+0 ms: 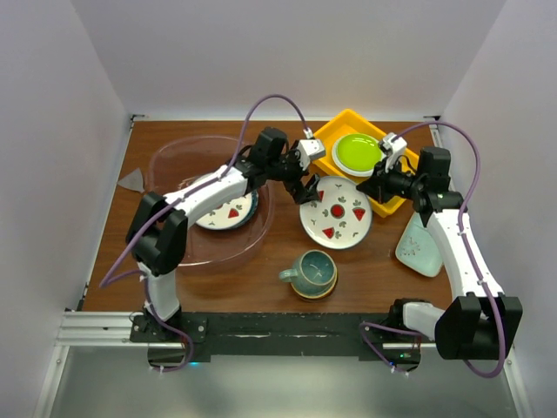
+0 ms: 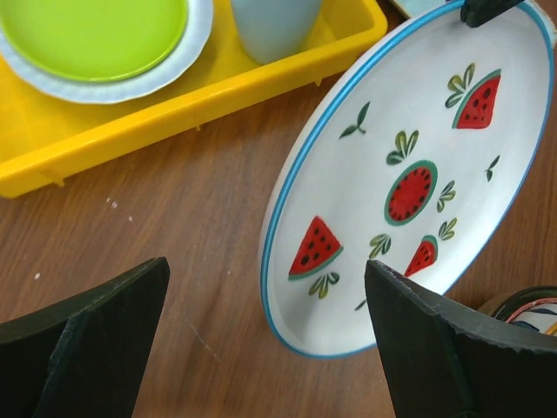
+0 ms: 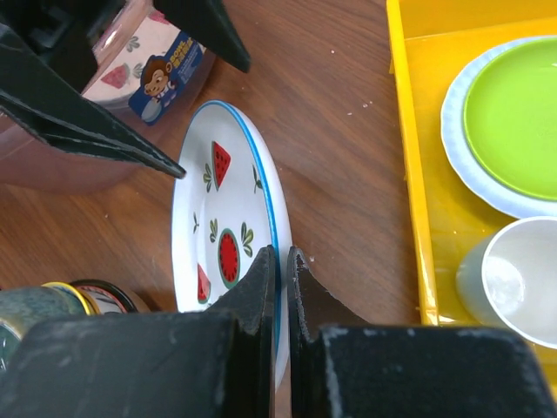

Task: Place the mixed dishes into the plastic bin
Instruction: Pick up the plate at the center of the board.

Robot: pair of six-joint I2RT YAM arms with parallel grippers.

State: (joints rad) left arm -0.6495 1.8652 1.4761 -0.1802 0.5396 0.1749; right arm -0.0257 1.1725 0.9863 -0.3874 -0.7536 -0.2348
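Plastic bin (image 1: 172,164), left side: held one fruit-patterned plate (image 1: 228,214), so the task was judged barely begun. Watermelon plate (image 1: 338,228), centre, between the bin and the yellow tray (image 1: 346,122): the clenched right gripper (image 3: 280,257) pinched its right rim, which seemed tipped up, while the left gripper (image 2: 265,266) stood spread wide at its left edge, grasping nothing. Outstanding, all outside the bin: that plate, the teal mug (image 1: 313,270) at near centre, and the mint dish (image 1: 419,246) at near right.
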